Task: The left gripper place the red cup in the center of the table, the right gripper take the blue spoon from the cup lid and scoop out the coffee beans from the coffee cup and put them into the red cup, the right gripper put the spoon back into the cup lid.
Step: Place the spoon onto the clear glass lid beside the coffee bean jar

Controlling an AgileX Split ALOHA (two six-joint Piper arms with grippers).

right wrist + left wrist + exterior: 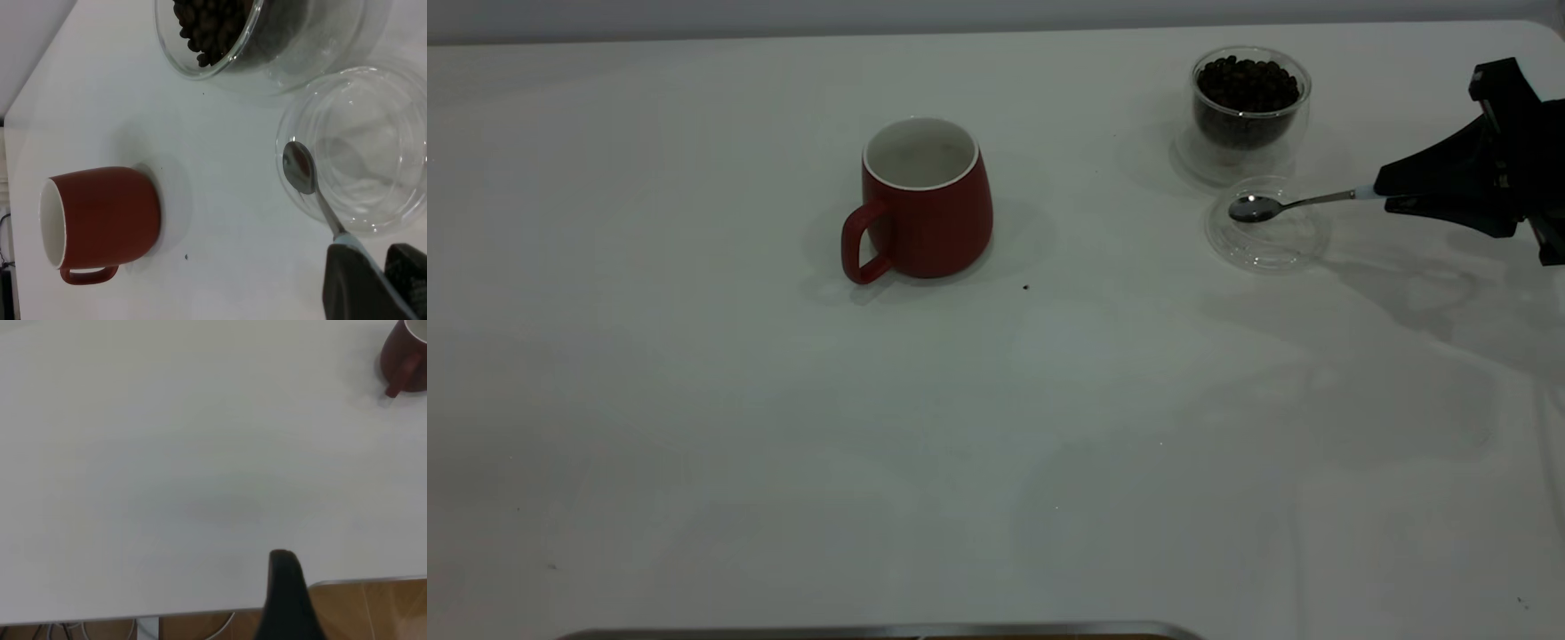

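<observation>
While the left arm sits out of the exterior view, its own wrist camera shows only a dark part of the left gripper (285,597) above the near table edge; whether its fingers are open or closed cannot be told. It holds nothing visible and is well apart from the cup.

Moving rightward, the red cup (925,203) stands upright near the middle of the white table (783,444), handle toward the front-left, its white inside showing no beans. A tiny dark speck (1025,287) lies on the table just right of the cup.

Further right, toward the back, the clear coffee cup (1250,111) stands full of coffee beans (1247,84). Just in front of it lies the round glass cup lid (1267,233). The blue spoon (1294,204) has its metal bowl over the near-left part of the lid, whether resting or still just above it is unclear, and its stem runs right to the pale handle.

At the far right, the right gripper (1383,191) has its black fingers closed on the spoon's handle, as the right wrist view confirms.

Judging progress: placing the red cup in the centre looks done, and putting the spoon back on the lid is under way. Only setting the spoon down on the lid and letting go remain.
</observation>
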